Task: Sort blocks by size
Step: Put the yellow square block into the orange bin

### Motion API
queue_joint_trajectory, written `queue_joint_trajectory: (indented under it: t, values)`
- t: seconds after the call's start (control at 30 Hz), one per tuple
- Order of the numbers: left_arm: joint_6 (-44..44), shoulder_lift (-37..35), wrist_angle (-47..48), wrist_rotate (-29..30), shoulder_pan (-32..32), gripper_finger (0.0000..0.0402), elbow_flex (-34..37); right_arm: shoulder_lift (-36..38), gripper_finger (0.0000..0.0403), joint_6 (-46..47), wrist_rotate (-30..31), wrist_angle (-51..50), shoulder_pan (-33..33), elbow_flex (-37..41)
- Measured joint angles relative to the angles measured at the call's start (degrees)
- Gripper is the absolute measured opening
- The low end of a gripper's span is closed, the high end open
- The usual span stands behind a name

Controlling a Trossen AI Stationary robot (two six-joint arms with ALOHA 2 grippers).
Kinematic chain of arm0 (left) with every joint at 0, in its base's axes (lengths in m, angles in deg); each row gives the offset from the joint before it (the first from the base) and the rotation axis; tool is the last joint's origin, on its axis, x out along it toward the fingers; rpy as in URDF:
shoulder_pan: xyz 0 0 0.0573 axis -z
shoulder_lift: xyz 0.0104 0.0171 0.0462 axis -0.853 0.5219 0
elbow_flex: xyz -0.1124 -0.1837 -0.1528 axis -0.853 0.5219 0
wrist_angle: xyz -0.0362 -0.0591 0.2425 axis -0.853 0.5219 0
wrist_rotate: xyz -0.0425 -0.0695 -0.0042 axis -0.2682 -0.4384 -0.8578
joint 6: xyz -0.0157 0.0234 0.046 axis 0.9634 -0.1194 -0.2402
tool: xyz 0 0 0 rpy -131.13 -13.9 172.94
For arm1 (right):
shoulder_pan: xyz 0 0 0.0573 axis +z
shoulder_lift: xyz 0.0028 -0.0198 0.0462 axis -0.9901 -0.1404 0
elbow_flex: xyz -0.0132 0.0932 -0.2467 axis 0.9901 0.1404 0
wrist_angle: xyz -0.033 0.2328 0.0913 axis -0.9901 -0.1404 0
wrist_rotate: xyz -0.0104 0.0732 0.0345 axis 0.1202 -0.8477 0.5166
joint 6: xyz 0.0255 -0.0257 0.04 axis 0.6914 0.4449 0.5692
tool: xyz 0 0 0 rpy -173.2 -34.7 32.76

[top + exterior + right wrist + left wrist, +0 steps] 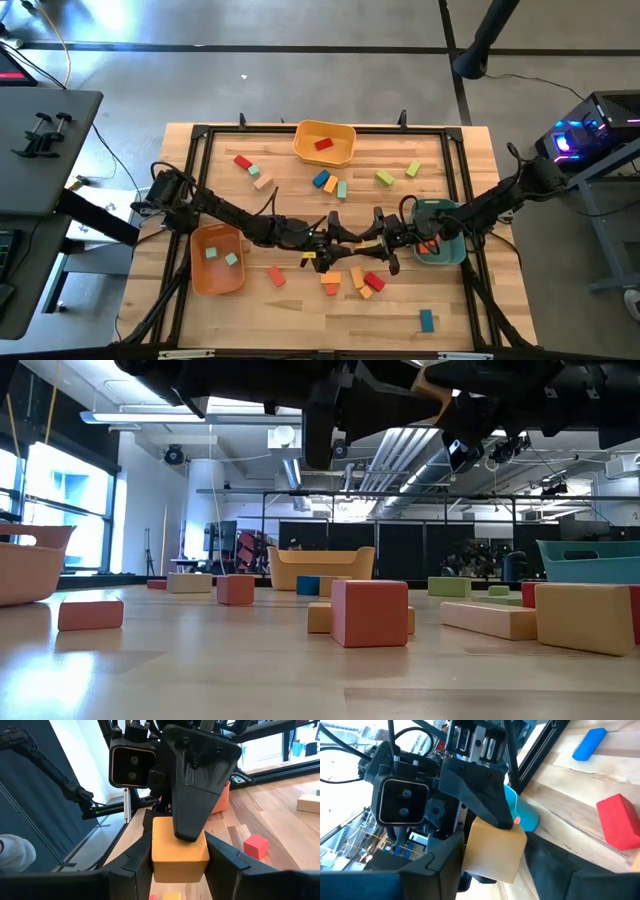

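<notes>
A tan block (pixel 495 851) is held above the table's middle between my two grippers; it also shows in the right wrist view (pixel 180 851), the high view (pixel 368 243) and the low view (pixel 436 400). My left gripper (pixel 352 240) comes from the table's left and my right gripper (pixel 382 243) from the right; my right is shut on this block and my left is still closing around it, turned crosswise to each other. Other blocks lie loose on the table: red, orange and tan ones (pixel 355 282) just on the near side of the grippers, and a blue one (pixel 427 320) near the front edge. My left gripper has the tan block's top and bottom faces between its fingers, coming level from the table's left. The block is clear of the table. My right gripper pinches the block's two opposite side faces (pixel 159 854) between its two fingers (pixel 137 857), coming level from the table's right. The left gripper's finger (pixel 192 795) lies across the block's top face.
An orange bin (pixel 345 135) with a red block stands at the far middle. A second orange bin (pixel 200 275) with greenish blocks is at the near left. A teal bin (pixel 448 258) sits under the right arm. Loose blocks lie at the far left (pixel 250 168) and far right (pixel 385 178).
</notes>
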Motion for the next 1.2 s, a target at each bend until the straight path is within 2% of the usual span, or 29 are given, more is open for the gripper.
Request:
queue_joint_trajectory:
  t: [0.27, 0.4, 0.5, 0.67, 0.83, 0.97, 1.1, 1.2]
  values:
    - [2.0, 0.0, 0.1, -2.0, -0.1, 0.0138, 0.0, 0.0, 0.0138, 1.9, 0.7, -0.9, 0.1, 0.0]
    - [2.6, 0.0, 0.5, -1.9, 0.0, 0.013, 0.0, 0.0, 0.0144, 4.2, 1.8, -2.3, 0.0, 0.0]
    - [3.7, 0.0, 0.6, -1.6, 0.1, 0.0128, 0.0, 0.0, 0.0171, 4.6, 2.2, -3.4, -0.2, -0.1]
    - [6.1, 0.0, 0.8, -0.1, 0.7, 0.0127, 0.0, 0.1, 0.0243, 5.0, 2.8, -5.7, -0.2, -0.2]
    - [4.5, -0.5, 0.0, 8.2, 3.2, 0.0127, 0.0, -0.1, 0.0283, 5.8, 3.7, -13.3, -0.3, 0.1]
    - [8.0, -2.5, 1.8, 19.7, 6.1, 0.0127, -0.1, 0.0, 0.0285, 7.2, 5.5, -16.6, -0.3, 0.0]
    - [15.9, -8.3, 15.5, 32.1, 9.3, 0.0127, -0.1, -0.1, 0.0286, 6.6, 8.0, -17.9, -0.3, 0.1]
    - [31.4, -14.7, 31.7, 35.8, 11.8, 0.0127, -0.1, -0.1, 0.0286, 4.7, 8.4, -17.0, -0.3, 0.1]
